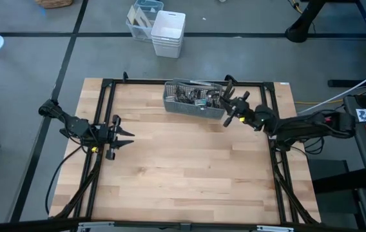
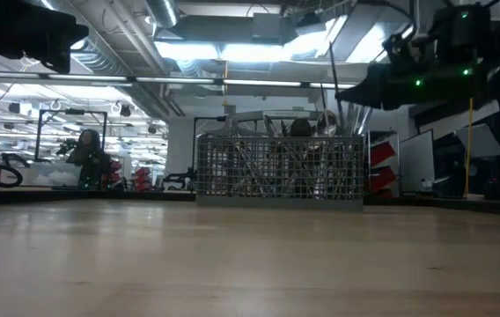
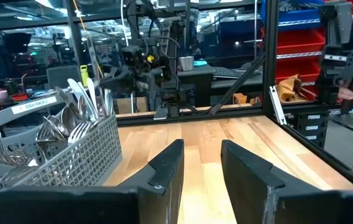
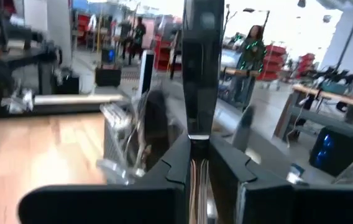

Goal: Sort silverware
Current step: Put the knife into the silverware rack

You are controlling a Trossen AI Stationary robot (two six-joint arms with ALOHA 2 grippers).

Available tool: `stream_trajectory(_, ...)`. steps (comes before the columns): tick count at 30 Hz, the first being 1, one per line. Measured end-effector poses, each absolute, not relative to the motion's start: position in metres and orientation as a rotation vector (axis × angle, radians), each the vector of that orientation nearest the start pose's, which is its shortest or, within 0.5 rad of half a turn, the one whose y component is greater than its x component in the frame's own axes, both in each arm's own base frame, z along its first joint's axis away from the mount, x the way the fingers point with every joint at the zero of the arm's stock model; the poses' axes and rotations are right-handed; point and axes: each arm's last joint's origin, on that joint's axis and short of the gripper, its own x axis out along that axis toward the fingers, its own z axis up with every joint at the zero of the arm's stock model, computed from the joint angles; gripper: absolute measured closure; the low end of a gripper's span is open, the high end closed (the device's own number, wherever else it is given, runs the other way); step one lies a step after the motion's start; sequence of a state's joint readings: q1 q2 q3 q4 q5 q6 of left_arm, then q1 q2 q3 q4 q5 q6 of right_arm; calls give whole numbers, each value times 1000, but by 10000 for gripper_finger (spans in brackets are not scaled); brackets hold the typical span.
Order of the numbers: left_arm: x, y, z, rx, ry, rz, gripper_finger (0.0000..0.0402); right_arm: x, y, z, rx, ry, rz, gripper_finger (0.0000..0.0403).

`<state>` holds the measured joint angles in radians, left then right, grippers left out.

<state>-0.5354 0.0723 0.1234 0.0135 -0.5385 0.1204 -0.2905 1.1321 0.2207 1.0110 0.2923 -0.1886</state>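
Observation:
A grey mesh caddy [image 1: 192, 100] stands near the table's far edge, full of silverware [image 1: 196, 95] standing upright. It also shows in the low view, caddy [image 2: 276, 172], and in the left wrist view, caddy [image 3: 52, 155], with forks and spoons [image 3: 77, 109] sticking out above its rim. My right gripper [image 1: 227, 102] hangs over the caddy's right end and is shut on one slim piece of silverware [image 4: 200, 74]. My left gripper [image 1: 129, 136] hovers open over the table's left side, well away from the caddy; its fingers [image 3: 167, 168] hold nothing. My right gripper [image 4: 196, 177] pinches a slim piece of silverware [image 4: 195, 163] between its two fingers, coming in roughly level from the table's right. The piece stands nearly upright above the fingers [image 2: 332, 75]. The fingers and caddy hide its lower end, and I cannot tell which kind it is.
Black frame rails [image 1: 109, 103] run along the table's left, right and far edges. White bins [image 1: 168, 32] stand on the floor beyond the far edge. Bare wood [image 1: 189, 167] fills the middle and near part of the table. People [image 4: 251, 46] show in the room behind.

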Motion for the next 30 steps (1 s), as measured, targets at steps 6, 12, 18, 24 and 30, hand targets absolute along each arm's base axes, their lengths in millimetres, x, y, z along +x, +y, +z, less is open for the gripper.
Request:
stream_trajectory(6,86,-34,201,87,-55,6,302,198,-68,176,-178,59,-583,361)
stream_trajectory(12,86,-34,201,87,-55,6,302,201,-69,165,-132,110,-587,344)
stream_trajectory(18,86,-33,201,87,-55,8,302,200,-69,163,-134,139,-613,311)
stream_trajectory(24,86,-31,201,80,-49,82,302,200,-69,161,-117,150,-613,261)
stream_trajectory(30,85,-29,201,96,-41,151,302,200,-69,161,-105,152,-612,219)
